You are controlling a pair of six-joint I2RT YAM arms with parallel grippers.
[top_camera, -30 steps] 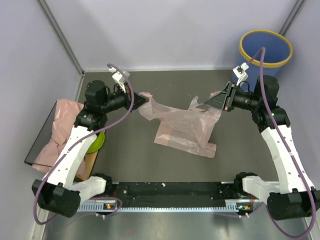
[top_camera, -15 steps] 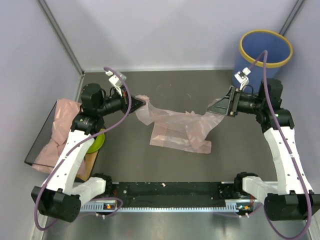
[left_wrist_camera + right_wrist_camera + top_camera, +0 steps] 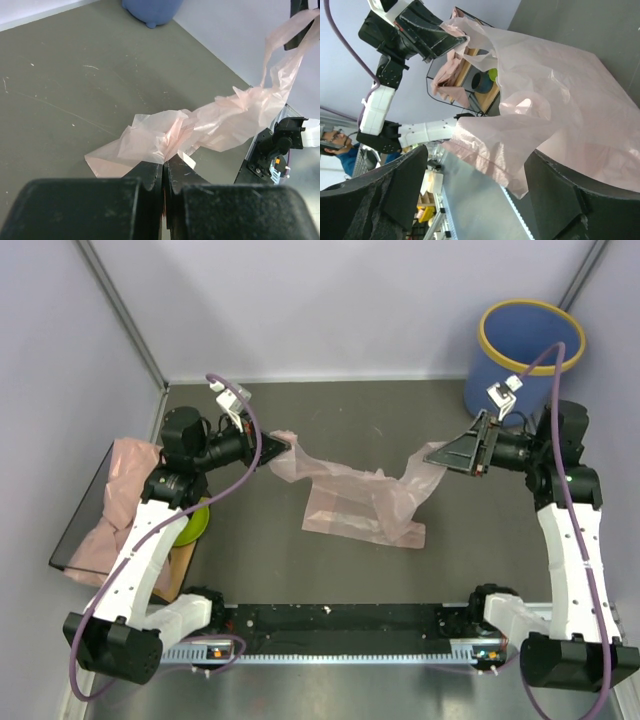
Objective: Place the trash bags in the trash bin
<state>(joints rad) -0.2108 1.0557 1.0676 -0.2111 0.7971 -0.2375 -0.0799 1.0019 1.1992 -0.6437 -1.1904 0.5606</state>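
While left gripper [image 3: 283,445] pinches one corner of the trash bag [image 3: 360,502], which sags onto the table [image 3: 250,560], right gripper [image 3: 440,455] gapes wide, holding nothing. Step, likely: securing a two-handed hold. Next: clamp the near handle, lift toward trash bin [image 3: 530,345].

Left arm [image 3: 140,540] jaws pinched; right arm [image 3: 566,540] jaws wide apart.

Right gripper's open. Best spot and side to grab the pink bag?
Grip the trash bag at its bunched right end: it stands up off the table just ahead of the open right gripper, so come in level from the right. The middle hangs slack, and the left gripper pinches the left end.
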